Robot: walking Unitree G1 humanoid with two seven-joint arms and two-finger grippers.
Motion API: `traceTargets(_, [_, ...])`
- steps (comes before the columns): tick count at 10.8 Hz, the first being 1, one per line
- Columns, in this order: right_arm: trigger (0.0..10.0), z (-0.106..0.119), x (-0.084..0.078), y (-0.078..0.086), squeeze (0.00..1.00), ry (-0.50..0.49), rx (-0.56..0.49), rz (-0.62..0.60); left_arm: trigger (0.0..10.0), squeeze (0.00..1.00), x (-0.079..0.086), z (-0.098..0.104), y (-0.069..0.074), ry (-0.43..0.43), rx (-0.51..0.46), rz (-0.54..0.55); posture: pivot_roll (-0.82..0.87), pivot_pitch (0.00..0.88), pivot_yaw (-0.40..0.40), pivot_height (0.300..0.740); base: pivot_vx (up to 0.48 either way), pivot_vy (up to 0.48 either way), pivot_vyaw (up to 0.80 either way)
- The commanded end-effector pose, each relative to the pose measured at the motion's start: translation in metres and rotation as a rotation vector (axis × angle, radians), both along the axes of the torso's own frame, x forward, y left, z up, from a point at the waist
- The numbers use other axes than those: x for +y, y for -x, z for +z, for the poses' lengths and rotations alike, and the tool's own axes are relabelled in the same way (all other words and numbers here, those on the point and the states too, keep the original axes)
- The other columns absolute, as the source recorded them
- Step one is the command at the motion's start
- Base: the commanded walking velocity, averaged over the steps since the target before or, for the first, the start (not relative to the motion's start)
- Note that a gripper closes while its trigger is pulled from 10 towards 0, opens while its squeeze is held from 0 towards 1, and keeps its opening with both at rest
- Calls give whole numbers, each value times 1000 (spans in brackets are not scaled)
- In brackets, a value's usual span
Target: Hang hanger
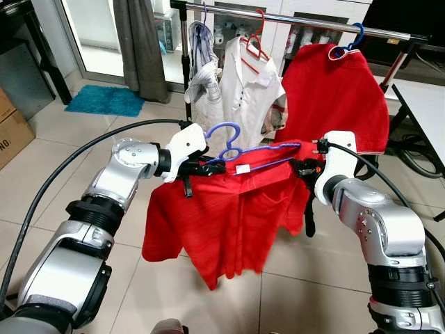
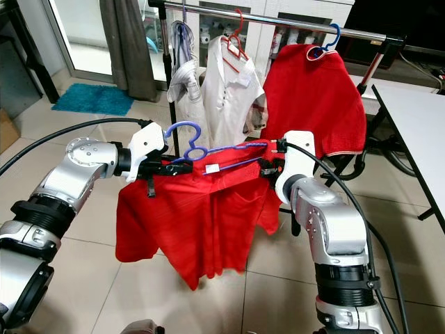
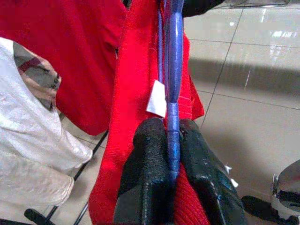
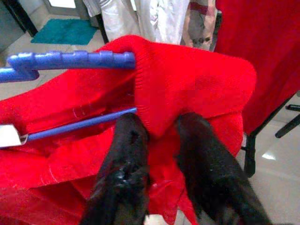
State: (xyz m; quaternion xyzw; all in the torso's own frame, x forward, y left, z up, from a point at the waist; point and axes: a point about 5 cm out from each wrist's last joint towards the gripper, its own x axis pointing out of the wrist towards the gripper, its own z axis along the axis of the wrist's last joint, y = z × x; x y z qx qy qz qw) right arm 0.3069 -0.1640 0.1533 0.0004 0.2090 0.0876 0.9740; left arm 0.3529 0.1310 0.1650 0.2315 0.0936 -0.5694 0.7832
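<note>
A blue hanger [image 1: 236, 149] carries a red shirt [image 1: 222, 223] held up in front of me, well below the clothes rail [image 1: 299, 21]. My left gripper [image 1: 208, 168] is shut on the hanger's upper arm at the shirt's left shoulder; its fingers [image 3: 145, 164] pinch the blue arm. At the other shoulder my right gripper [image 1: 300, 167] is shut on the red shirt [image 4: 187, 93], fabric bunched between its fingers [image 4: 126, 159]. The hanger's notched arm [image 4: 70, 60] pokes out of the collar. The hook [image 2: 182, 132] points up.
On the rail hang a grey garment [image 1: 200, 62], a white shirt on a red hanger [image 1: 247, 76] and a red shirt on a blue hanger [image 1: 341, 90]. A white table [image 1: 424, 104] stands at the right. A teal mat [image 1: 104, 99] lies on the tiled floor.
</note>
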Motion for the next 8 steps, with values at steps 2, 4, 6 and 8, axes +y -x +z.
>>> traceTargets(2, [0,3,-10,-3,0,4,-13,-46,0,0,-2,7,1,29,-18,-18,55,0,-25,740,0,0,0])
traceTargets(4, [0,5,-10,-4,0,10,-26,-45,0,0,-1,6,1,17,-17,-15,55,0,-26,740,0,0,0])
traceTargets(6, [0,6,-9,-4,0,18,-39,-28,0,0,1,5,0,8,-20,8,55,0,-30,740,0,0,0])
traceTargets(8, [0,8,-6,-3,0,20,-49,-9,0,0,5,3,-3,-18,-27,50,56,0,-32,740,0,0,0])
